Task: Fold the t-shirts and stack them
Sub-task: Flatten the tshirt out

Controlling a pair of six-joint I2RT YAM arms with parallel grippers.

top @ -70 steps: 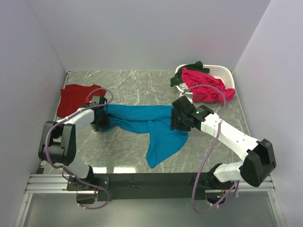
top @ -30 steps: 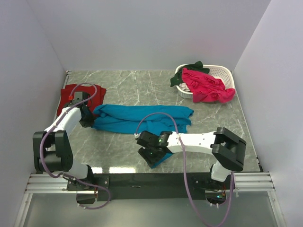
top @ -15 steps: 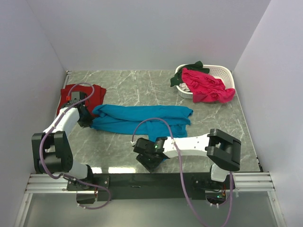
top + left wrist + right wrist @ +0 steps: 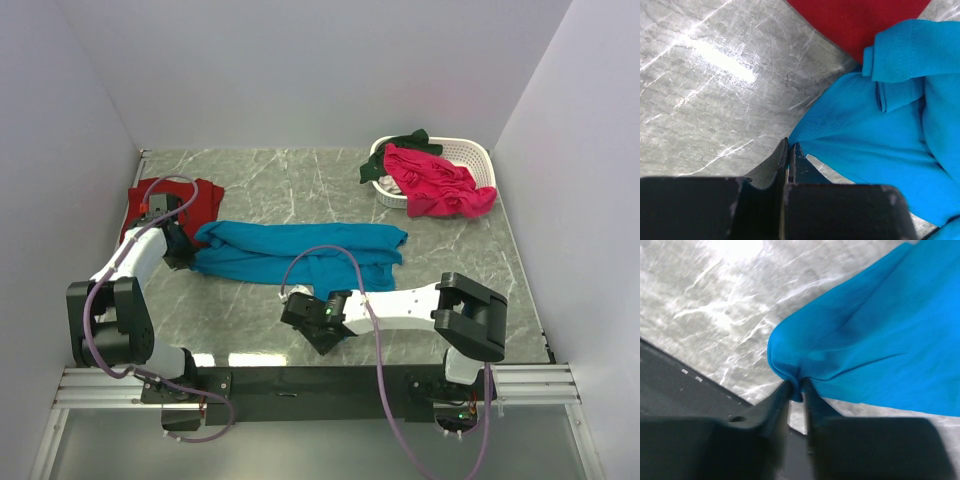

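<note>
A teal-blue t-shirt (image 4: pixel 300 250) lies stretched across the middle of the table. My left gripper (image 4: pixel 184 256) is shut on its left edge, and the wrist view shows the closed tips (image 4: pixel 791 146) pinching the teal cloth (image 4: pixel 880 135). My right gripper (image 4: pixel 323 337) sits near the table's front edge. Its jaws (image 4: pixel 796 387) are closed on a bunched fold of the teal shirt (image 4: pixel 865 350). A dark red t-shirt (image 4: pixel 196 201) lies flat at the back left, also seen as red cloth (image 4: pixel 860 20) just past the teal one. A bright pink t-shirt (image 4: pixel 435 182) and a dark green one (image 4: pixel 398 146) hang over the basket.
The white slatted basket (image 4: pixel 468 155) stands at the back right by the wall. The black rail (image 4: pixel 300 382) carrying the arm bases runs along the table's front edge, just below my right gripper. White walls close in the left, back and right sides.
My right arm swung from the shirt's middle to its near corner at the front edge and its jaws closed on the cloth. My left gripper drew the shirt's left end toward the red shirt.
</note>
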